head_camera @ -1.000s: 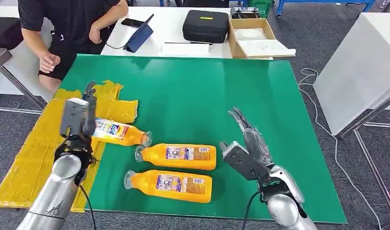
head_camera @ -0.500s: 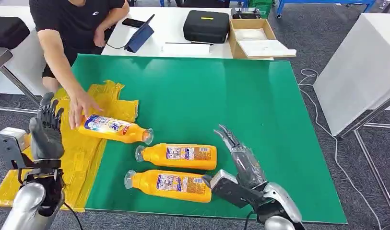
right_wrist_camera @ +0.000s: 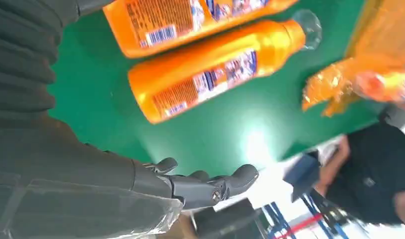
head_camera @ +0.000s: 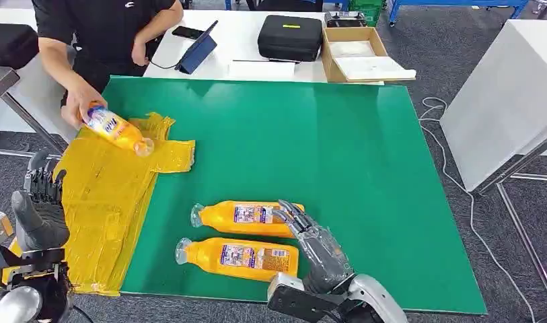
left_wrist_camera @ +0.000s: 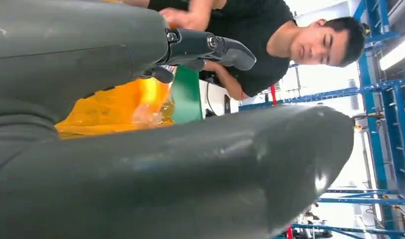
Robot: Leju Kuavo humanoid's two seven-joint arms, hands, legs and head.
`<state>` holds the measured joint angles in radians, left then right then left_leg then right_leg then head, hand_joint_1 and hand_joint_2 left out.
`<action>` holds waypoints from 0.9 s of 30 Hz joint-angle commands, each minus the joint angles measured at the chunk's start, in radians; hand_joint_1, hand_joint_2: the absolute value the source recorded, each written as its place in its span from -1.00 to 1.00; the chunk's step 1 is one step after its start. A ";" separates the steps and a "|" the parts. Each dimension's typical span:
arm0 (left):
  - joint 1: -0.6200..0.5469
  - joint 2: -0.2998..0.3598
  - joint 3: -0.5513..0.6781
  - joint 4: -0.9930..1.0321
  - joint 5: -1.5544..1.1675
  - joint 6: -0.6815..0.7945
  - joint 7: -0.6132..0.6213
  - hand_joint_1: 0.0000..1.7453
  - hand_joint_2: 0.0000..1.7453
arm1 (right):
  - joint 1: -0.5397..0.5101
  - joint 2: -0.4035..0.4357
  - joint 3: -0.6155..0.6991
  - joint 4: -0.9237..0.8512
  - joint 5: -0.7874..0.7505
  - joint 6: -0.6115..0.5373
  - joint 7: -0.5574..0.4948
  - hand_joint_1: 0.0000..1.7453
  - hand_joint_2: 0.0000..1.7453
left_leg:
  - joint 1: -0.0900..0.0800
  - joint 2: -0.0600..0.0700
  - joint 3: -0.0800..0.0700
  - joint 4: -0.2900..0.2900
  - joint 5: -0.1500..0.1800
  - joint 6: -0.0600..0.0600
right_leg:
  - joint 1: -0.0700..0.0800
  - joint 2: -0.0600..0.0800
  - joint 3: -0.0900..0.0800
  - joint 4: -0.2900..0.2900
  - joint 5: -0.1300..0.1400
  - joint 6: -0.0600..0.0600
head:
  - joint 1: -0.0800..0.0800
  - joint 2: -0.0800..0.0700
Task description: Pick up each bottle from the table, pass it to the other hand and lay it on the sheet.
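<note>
Two orange bottles lie side by side on the green table [head_camera: 365,148]: the far one [head_camera: 250,218] [right_wrist_camera: 215,74] and the near one [head_camera: 237,258] [right_wrist_camera: 155,22], caps pointing left. My right hand [head_camera: 314,245] [right_wrist_camera: 200,186] hovers open at their base ends, fingers spread, holding nothing. A person's hand [head_camera: 79,108] holds a third orange bottle [head_camera: 117,129] in the air above the yellow sheet [head_camera: 102,202] [left_wrist_camera: 115,107]. My left hand [head_camera: 38,208] [left_wrist_camera: 205,47] is raised, open and empty, off the table's left edge beside the sheet.
The person sits at the far left corner of the table. Behind it a white table carries a black case [head_camera: 289,37], a cardboard box [head_camera: 354,54], a tablet [head_camera: 195,48] and a phone [head_camera: 185,31]. A white cabinet [head_camera: 506,94] stands to the right.
My left hand drew back from the third bottle to the lower left. The person took that bottle and lifted it off the sheet. My right hand moved left to the two lying bottles.
</note>
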<state>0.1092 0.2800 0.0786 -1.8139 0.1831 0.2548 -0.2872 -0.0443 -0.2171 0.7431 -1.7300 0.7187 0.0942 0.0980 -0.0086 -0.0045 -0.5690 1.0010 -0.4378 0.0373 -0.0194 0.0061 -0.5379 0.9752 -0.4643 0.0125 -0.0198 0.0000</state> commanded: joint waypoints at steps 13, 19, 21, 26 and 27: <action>-0.012 -0.029 0.009 0.012 0.029 -0.013 0.004 -1.00 -1.00 | -0.122 0.154 0.056 0.324 0.068 0.058 0.083 -1.00 1.00 | 0.001 0.002 0.001 -0.001 0.001 -0.003 | 0.001 0.001 0.001 -0.002 0.002 -0.002 | 0.000 0.000; -0.019 -0.032 0.006 0.013 0.032 -0.009 0.001 -1.00 -1.00 | -0.160 0.167 0.093 0.322 0.145 0.095 0.118 -1.00 1.00 | 0.001 0.001 0.001 -0.001 0.001 -0.003 | 0.001 0.001 0.001 -0.002 0.001 -0.002 | 0.000 0.000; -0.017 -0.031 0.008 0.011 0.033 -0.008 0.001 -1.00 -1.00 | -0.167 0.169 0.107 0.314 0.179 0.105 0.136 -1.00 1.00 | 0.001 0.001 0.001 0.000 0.000 -0.002 | 0.001 0.000 0.001 -0.001 0.001 -0.001 | 0.000 0.000; -0.012 -0.031 0.019 0.006 0.045 -0.010 0.001 -1.00 -1.00 | -0.176 0.174 0.153 0.292 0.244 0.145 0.168 -1.00 1.00 | 0.001 0.001 0.001 -0.001 0.000 -0.003 | 0.001 0.000 0.001 -0.001 0.001 -0.001 | 0.000 0.000; -0.013 -0.031 0.020 0.006 0.046 -0.011 0.001 -1.00 -1.00 | -0.174 0.176 0.155 0.291 0.245 0.146 0.169 -1.00 1.00 | 0.002 0.002 0.001 -0.001 0.000 -0.004 | 0.001 0.001 0.001 -0.002 0.001 -0.002 | 0.000 0.000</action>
<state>0.1103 0.2770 0.0866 -1.8253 0.2194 0.2434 -0.2876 -0.1620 -0.0526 0.8118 -1.4813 0.9240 0.2102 0.2411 -0.0085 -0.0045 -0.5689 1.0010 -0.4376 0.0373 -0.0194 0.0062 -0.5379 0.9755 -0.4642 0.0126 -0.0198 0.0000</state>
